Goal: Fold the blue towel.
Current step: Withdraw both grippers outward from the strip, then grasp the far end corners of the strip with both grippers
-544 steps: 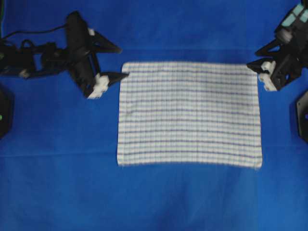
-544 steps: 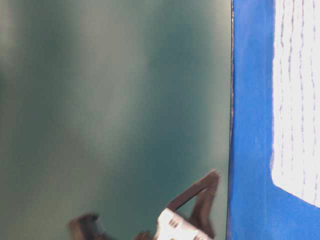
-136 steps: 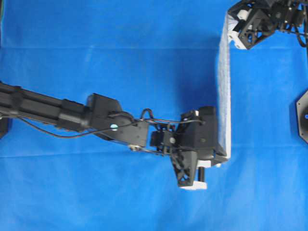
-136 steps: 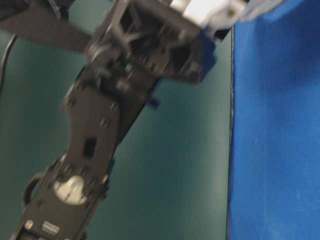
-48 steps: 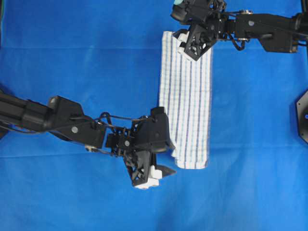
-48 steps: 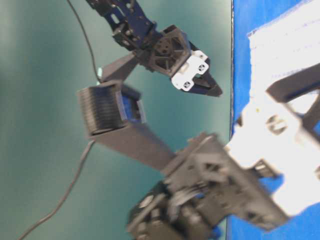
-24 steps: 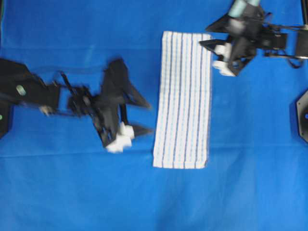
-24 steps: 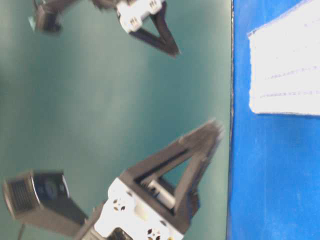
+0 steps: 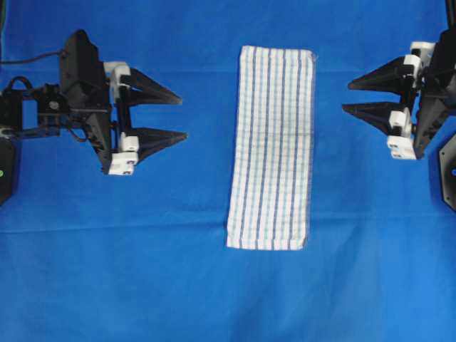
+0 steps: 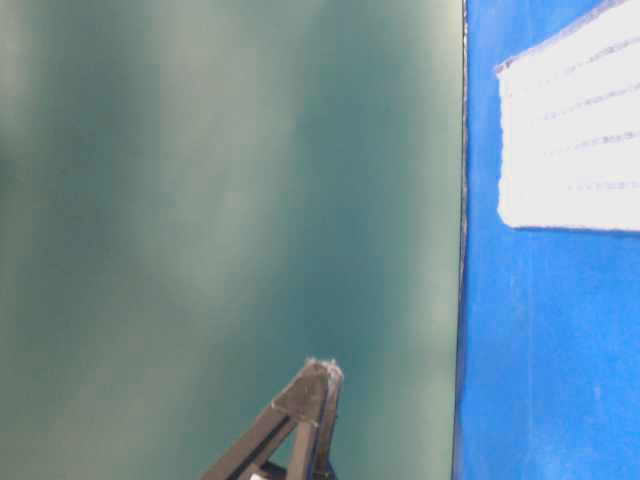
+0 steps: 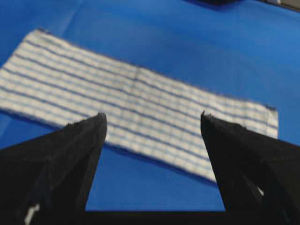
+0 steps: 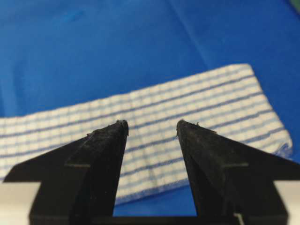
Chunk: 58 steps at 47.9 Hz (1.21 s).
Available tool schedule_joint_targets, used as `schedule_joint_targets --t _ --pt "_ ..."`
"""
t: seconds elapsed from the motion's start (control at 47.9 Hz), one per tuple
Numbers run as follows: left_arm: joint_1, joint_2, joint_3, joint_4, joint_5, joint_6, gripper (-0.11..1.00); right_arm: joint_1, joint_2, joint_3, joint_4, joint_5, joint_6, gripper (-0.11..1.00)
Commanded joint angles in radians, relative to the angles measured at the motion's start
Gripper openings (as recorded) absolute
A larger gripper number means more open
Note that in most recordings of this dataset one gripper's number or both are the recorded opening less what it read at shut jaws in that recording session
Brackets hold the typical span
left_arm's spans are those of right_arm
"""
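Between the spread, empty left gripper (image 9: 177, 114) and right gripper (image 9: 346, 97), the towel (image 9: 271, 146) lies folded narrow: light, limp cloth, best pinched at an end's corners.

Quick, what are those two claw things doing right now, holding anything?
Left gripper: open, holding nothing.
Right gripper: open, holding nothing.
The blue towel lies folded between them, untouched.

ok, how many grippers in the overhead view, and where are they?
2. The left gripper sits left of the blue towel, open and empty. The right gripper sits right of it, also open and empty. Both point at the towel without touching it. Nothing looks hidden.
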Motion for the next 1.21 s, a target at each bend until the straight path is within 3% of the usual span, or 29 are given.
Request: schedule_joint_targets --t 0.0,0.209,0.48,0.73,0.96,1.189 --pt "0.005 -0.012 -0.012 0.000 -0.012 0.002 0.75 -0.002 0.020 -0.011 0.003 -0.012 0.002 0.54" --pt "0.029 0.031 -0.046 0.000 -0.011 0.006 0.75 -0.058 0.084 -0.028 0.002 -0.014 0.002 0.54" --pt "0.184 0.229 -0.183 0.002 0.002 0.014 0.77 -0.295 0.291 -0.103 -0.032 -0.025 -0.008 0.54" --pt "0.296 0.422 -0.331 0.002 0.029 0.106 0.86 -0.416 0.548 -0.218 -0.092 -0.046 -0.009 0.63" --pt "0.331 0.591 -0.454 0.002 0.048 0.132 0.87 -0.482 0.749 -0.276 -0.107 -0.158 -0.012 0.66" --pt "0.328 0.744 -0.548 0.002 0.055 0.132 0.87 -0.486 0.861 -0.313 -0.107 -0.201 -0.014 0.66"
